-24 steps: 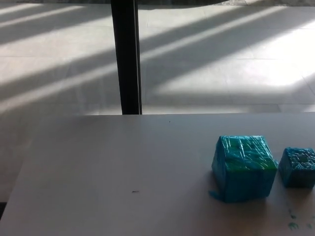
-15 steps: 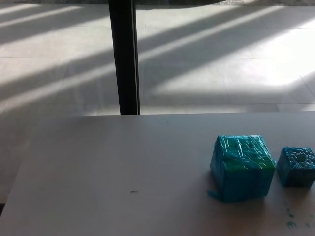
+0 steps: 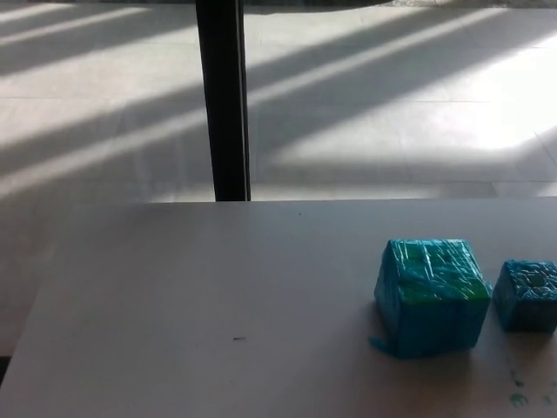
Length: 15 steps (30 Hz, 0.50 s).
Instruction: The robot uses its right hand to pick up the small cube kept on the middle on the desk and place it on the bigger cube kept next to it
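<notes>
A: What is lying furthest out?

B: The sunlit floor (image 3: 392, 104) is stretching behind everything, and a dark post (image 3: 223, 100) is standing on it, just past the far edge of the pale bench (image 3: 191, 305).

A: And the cubes?

B: The bigger cube (image 3: 431, 296), wrapped in blue-green film, is sitting on the bench toward the right. The small cube (image 3: 528, 296) is resting just beside it, apart, at the picture's right edge.

A: How is either robot hand standing to them?

B: Neither robot hand is showing, so I cannot tell its state.
</notes>
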Motion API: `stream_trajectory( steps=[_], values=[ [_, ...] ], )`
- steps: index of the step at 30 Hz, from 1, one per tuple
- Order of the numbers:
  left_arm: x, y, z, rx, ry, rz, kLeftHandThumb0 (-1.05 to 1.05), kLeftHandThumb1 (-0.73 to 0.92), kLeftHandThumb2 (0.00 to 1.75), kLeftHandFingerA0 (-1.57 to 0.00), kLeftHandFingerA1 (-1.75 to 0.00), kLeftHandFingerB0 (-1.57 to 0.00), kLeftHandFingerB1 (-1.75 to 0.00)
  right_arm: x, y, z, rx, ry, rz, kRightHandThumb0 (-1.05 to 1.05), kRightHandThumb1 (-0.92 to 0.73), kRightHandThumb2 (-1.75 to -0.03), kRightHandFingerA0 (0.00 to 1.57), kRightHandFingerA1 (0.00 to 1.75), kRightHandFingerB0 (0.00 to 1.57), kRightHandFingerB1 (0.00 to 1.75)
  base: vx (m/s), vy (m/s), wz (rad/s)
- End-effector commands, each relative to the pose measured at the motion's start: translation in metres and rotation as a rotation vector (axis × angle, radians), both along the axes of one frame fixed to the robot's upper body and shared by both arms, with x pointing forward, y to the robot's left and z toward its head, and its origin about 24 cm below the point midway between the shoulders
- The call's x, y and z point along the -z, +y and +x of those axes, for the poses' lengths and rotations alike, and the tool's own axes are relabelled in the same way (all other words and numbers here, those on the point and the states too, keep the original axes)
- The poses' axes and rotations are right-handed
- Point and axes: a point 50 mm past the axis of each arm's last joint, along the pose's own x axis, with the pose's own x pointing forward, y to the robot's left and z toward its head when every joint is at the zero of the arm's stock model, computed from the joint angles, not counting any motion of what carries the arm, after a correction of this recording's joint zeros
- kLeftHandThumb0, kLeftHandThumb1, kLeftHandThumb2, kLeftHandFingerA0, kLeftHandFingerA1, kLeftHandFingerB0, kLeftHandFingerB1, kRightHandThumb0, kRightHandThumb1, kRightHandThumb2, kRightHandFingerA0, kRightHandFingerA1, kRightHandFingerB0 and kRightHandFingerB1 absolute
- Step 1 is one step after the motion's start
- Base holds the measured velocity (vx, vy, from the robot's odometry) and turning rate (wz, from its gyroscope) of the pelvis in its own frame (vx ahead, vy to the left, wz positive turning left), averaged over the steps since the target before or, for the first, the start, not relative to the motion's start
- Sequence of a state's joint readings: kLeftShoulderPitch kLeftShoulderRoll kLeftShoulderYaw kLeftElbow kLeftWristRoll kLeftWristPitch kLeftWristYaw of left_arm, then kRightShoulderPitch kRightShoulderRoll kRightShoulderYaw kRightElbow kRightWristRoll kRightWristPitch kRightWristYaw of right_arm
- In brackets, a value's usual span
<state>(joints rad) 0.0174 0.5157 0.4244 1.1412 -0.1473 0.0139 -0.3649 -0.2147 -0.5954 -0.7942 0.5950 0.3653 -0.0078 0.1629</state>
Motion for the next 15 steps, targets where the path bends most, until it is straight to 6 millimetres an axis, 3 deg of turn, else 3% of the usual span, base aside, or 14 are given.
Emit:
stream_trajectory(
  steps=[1, 2, 3, 5, 6, 7, 8, 9, 10, 11, 14, 15],
  values=[
    [-0.005, 0.006, -0.001, -0.038, -0.024, -0.005, -0.70, 0.69, 0.61, -0.42, -0.54, -0.43, -0.39, -0.044, 0.014, 0.020, -0.077, -0.031, -0.097, -0.83, -0.73, -0.62, 0.32, 0.68, 0.28, 0.52, 0.00, 0.000, 0.00],
    [-0.005, 0.007, -0.001, -0.037, -0.022, -0.004, -0.70, 0.68, 0.61, -0.41, -0.54, -0.43, -0.40, -0.049, 0.020, 0.025, -0.109, -0.042, -0.114, -0.80, -0.56, -0.95, 0.27, 0.64, 0.24, 0.55, 0.00, 0.000, 0.00],
    [-0.007, 0.008, -0.002, -0.024, -0.011, 0.007, -0.71, 0.68, 0.61, -0.40, -0.55, -0.41, -0.41, -0.055, 0.032, 0.033, -0.188, -0.037, -0.154, -0.37, -0.47, -1.04, 0.04, 0.53, 0.00, 0.49, 0.00, 0.000, 0.00],
    [-0.007, 0.008, -0.002, -0.028, -0.013, 0.005, -0.71, 0.68, 0.61, -0.40, -0.55, -0.41, -0.41, -0.062, 0.044, 0.038, -0.259, -0.028, -0.205, -0.37, -0.47, -1.04, 0.04, 0.53, 0.00, 0.49, 0.00, 0.000, 0.00],
    [-0.007, 0.008, -0.002, -0.016, -0.014, 0.008, -0.71, 0.69, 0.61, -0.40, -0.55, -0.41, -0.41, -0.065, 0.049, 0.041, -0.286, -0.021, -0.223, -0.69, -0.58, -0.96, 0.09, 0.52, 0.00, 0.36, 0.00, 0.000, 0.00],
    [-0.007, 0.008, -0.002, -0.015, -0.014, 0.008, -0.71, 0.69, 0.61, -0.40, -0.55, -0.41, -0.41, -0.065, 0.050, 0.041, -0.289, -0.018, -0.224, -0.69, -0.58, -0.96, 0.09, 0.52, 0.00, 0.36, 0.00, 0.000, 0.00],
    [-0.006, 0.008, -0.004, -0.013, -0.005, 0.011, -0.71, 0.69, 0.61, -0.42, -0.54, -0.41, -0.40, -0.067, 0.057, 0.047, -0.342, 0.017, -0.260, -0.64, -0.80, -0.63, 0.10, 0.38, 0.08, 0.24, 0.00, 0.000, 0.00],
    [-0.006, 0.008, -0.004, -0.011, 0.001, 0.019, -0.71, 0.69, 0.61, -0.42, -0.54, -0.42, -0.40, -0.070, 0.067, 0.055, -0.406, 0.032, -0.288, -0.62, -0.59, -0.95, 0.02, 0.44, 0.02, 0.29, 0.00, 0.000, 0.00],
    [-0.006, 0.008, -0.004, -0.005, 0.000, 0.018, -0.71, 0.70, 0.61, -0.43, -0.53, -0.42, -0.40, -0.070, 0.071, 0.059, -0.423, 0.055, -0.301, -0.63, -0.78, -0.68, 0.08, 0.35, 0.08, 0.19, 0.00, 0.000, 0.00],
    [-0.007, 0.009, -0.004, -0.005, -0.003, 0.017, -0.72, 0.70, 0.61, -0.45, -0.54, -0.42, -0.40, -0.069, 0.074, 0.062, -0.437, 0.081, -0.327, -0.66, -0.58, -0.96, 0.00, 0.41, 0.02, 0.27, 0.00, 0.000, 0.00],
    [-0.008, 0.009, -0.004, 0.007, -0.007, 0.015, -0.71, 0.70, 0.61, -0.42, -0.53, -0.42, -0.39, -0.071, 0.082, 0.070, -0.483, 0.102, -0.357, -0.67, -0.57, -0.92, 0.05, 0.41, 0.02, 0.27, 0.00, 0.000, 0.00],
    [-0.009, 0.010, -0.004, -0.002, -0.006, 0.019, -0.71, 0.69, 0.61, -0.41, -0.52, -0.41, -0.39, -0.068, 0.086, 0.073, -0.497, 0.104, -0.358, -0.66, -0.76, -0.65, 0.09, 0.35, 0.08, 0.19, 0.00, 0.000, 0.00]
  ],
)
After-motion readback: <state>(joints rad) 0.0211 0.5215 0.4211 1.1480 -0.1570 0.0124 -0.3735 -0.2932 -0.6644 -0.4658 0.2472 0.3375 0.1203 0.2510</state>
